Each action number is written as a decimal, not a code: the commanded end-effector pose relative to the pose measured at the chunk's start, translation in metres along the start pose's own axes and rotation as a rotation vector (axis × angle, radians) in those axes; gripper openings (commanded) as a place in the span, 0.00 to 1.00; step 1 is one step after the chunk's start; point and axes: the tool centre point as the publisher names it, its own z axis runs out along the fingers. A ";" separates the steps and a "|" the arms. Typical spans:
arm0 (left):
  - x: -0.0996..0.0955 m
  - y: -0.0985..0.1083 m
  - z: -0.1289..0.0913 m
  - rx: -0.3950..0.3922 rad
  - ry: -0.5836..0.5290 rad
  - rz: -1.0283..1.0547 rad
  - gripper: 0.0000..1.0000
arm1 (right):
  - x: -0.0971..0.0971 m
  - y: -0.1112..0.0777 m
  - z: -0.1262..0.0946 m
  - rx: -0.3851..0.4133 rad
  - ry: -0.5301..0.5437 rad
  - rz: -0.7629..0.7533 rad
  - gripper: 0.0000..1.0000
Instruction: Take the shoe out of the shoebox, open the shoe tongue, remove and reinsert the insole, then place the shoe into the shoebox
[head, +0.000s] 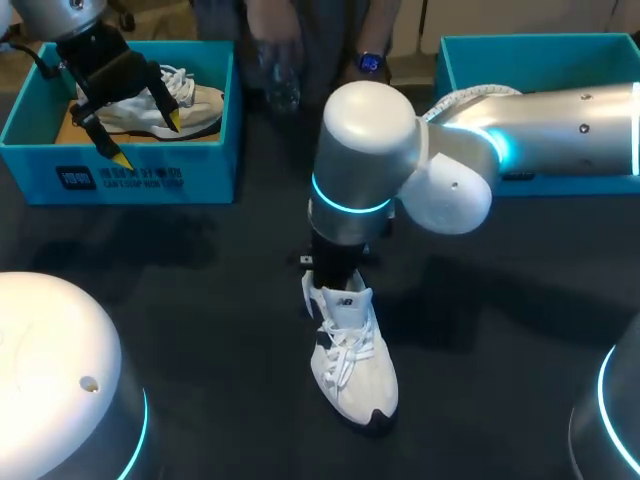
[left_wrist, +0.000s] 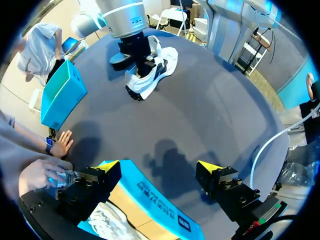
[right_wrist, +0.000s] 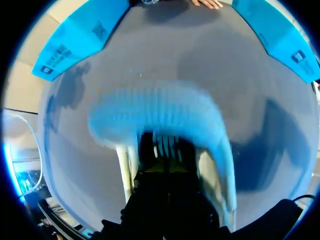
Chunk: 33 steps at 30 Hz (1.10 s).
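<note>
A white shoe (head: 355, 360) with dark sole patches lies on the dark table, toe toward the near edge. My right gripper (head: 320, 275) comes straight down at its heel end, mostly hidden by the wrist. In the right wrist view the right gripper (right_wrist: 167, 164) has its yellow tips together inside the shoe's opening, with nothing visible between them. The left wrist view shows that shoe (left_wrist: 150, 75) far ahead. My left gripper (head: 148, 138) hangs open above the left blue shoebox (head: 130, 175), which holds a second white shoe (head: 170, 108).
Another blue shoebox (head: 540, 50) stands at the back right, partly behind my right arm. A person's hand with a clear bottle (head: 280, 70) is at the table's far edge; the person's other hand (left_wrist: 62, 142) rests on the table.
</note>
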 end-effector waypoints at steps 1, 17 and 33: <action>0.000 0.000 0.000 -0.001 0.002 0.001 1.00 | 0.007 -0.027 0.010 0.039 -0.037 0.024 0.00; 0.000 0.000 0.000 -0.001 0.002 0.001 1.00 | -0.014 0.031 -0.025 -0.143 -0.045 -0.075 0.00; 0.000 0.000 0.000 -0.001 0.002 0.001 1.00 | 0.000 0.016 0.029 -0.004 0.053 -0.063 0.00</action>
